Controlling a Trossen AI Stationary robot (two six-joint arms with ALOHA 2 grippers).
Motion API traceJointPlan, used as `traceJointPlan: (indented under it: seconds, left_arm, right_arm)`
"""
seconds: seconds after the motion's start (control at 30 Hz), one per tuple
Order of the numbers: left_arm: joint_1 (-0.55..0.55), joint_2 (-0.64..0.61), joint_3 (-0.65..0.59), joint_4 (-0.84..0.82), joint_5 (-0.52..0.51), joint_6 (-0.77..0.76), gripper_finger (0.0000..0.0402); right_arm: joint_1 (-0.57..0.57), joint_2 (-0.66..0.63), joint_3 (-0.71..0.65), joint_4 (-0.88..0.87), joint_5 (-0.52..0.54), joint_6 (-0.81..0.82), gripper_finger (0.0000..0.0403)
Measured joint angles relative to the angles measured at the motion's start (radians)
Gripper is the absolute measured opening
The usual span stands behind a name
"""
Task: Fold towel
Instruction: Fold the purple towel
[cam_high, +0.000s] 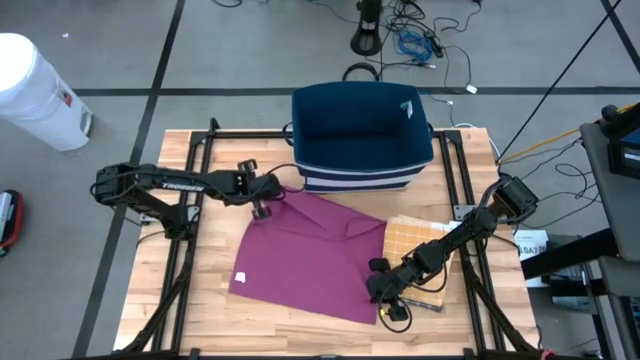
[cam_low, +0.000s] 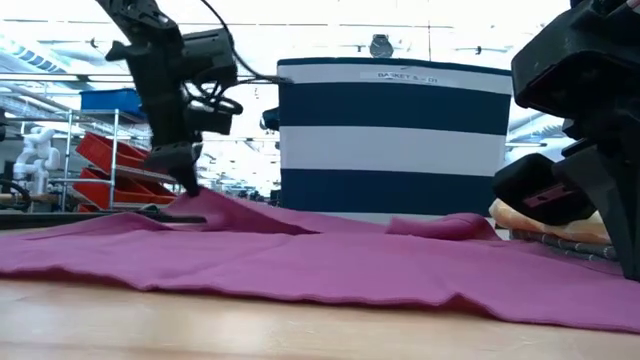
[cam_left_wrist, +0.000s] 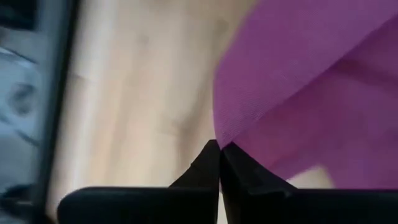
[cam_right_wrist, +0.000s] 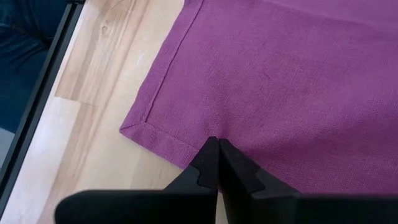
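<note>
A magenta towel (cam_high: 310, 260) lies spread on the wooden table, with a small flap turned over near its far right corner (cam_high: 358, 228). My left gripper (cam_high: 264, 203) is shut at the towel's far left corner, which stands a little raised in the low view (cam_low: 205, 203). My right gripper (cam_high: 379, 287) is shut at the towel's right edge, near its near right corner. The towel also shows in the left wrist view (cam_left_wrist: 311, 81) and in the right wrist view (cam_right_wrist: 280, 81). My left gripper pinches the towel's far left corner (cam_left_wrist: 225, 138) between its two fingertips, coming from above and from the table's left. That corner is lifted a little off the table; the rest of the towel lies flat. My right gripper's shut fingertips meet on the hemmed right edge (cam_right_wrist: 200, 142), a short way from the near right corner (cam_right_wrist: 127, 129). The fingers slant down from the table's right. The towel lies flat on the table here; one layer or several, I cannot tell.
A dark blue basket with white stripes (cam_high: 360, 135) stands at the table's far edge, just behind the towel. A tan woven cloth (cam_high: 410, 243) lies at the right under my right arm. Bare wood (cam_high: 190, 290) shows left of and in front of the towel.
</note>
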Motion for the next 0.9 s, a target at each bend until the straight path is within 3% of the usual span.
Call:
traceJointPlan:
  seconds: [0.2, 0.5, 0.9]
  left_arm:
    - [-0.020, 0.000, 0.057, 0.028, -0.138, 0.145, 0.0001]
    - [-0.080, 0.000, 0.063, 0.038, -0.437, 0.386, 0.0001]
    - [-0.203, 0.000, 0.063, 0.049, -0.447, 0.407, 0.0000]
  right_arm:
    - [0.000, 0.000, 0.000, 0.000, -0.004, 0.008, 0.0000]
    - [0.000, 0.000, 0.000, -0.002, -0.031, 0.013, 0.0000]
    - [0.001, -0.021, -0.002, -0.011, -0.039, 0.013, 0.0004]
